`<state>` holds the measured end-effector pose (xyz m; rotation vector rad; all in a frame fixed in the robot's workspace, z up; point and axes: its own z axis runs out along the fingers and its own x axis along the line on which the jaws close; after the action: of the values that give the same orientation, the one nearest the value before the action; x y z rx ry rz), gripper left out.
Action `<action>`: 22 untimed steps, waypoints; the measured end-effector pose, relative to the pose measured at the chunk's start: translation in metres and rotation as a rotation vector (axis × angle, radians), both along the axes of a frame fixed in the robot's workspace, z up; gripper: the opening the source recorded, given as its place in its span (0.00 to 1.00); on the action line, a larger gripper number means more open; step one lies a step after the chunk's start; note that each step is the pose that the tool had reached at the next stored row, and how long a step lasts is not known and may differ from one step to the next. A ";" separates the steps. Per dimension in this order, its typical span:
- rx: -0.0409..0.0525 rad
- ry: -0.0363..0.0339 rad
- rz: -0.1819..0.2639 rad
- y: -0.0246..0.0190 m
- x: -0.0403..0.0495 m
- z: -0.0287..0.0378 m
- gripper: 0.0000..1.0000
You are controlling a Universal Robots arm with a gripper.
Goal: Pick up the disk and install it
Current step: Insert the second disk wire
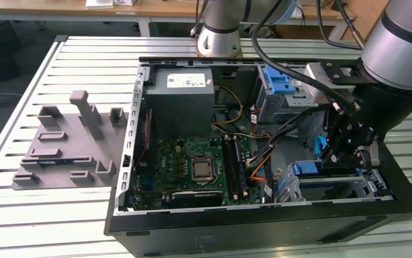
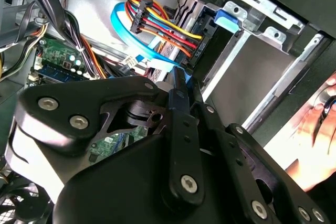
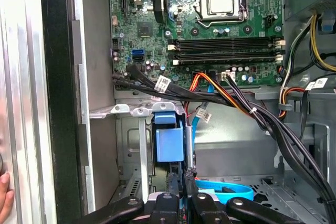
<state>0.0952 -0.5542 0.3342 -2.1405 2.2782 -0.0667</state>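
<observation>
Table (image 1: 62, 215): slatted metal top carrying everything else.
Computer case (image 1: 263, 226): black tower lying on its side, open side up, filling the middle and the exterior view's right.
Arm (image 1: 407, 48): grey and black, entering at about 2 o'clock in the exterior view and reaching down into the case.
Power supply (image 1: 180, 102): big grey box with a white sticker, at 12 o'clock from the green circuit board (image 1: 195, 166).
Grey fixture (image 1: 70, 145): moulded block with upright posts, on the table at 9 o'clock from the case.
Drive cage (image 3: 136, 145): bare metal bay (a corner of the case), holding the disk.
Disk (image 3: 170, 142): blue-framed drive standing on edge in the cage, just beyond the gripper.
Gripper (image 3: 181, 190): black fingers drawn close together on the disk's near edge; they appear to be grasping it.
Hand (image 2: 317, 145): a person's, resting outside the case.
</observation>
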 end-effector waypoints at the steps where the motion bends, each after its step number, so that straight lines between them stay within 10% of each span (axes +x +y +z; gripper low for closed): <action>1: 0.0001 0.0000 0.000 0.0000 0.0001 -0.0001 0.16; 22: 0.0013 0.0000 0.000 -0.0001 0.0006 -0.0042 0.16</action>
<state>0.0958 -0.5543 0.3301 -2.1399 2.2775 -0.0652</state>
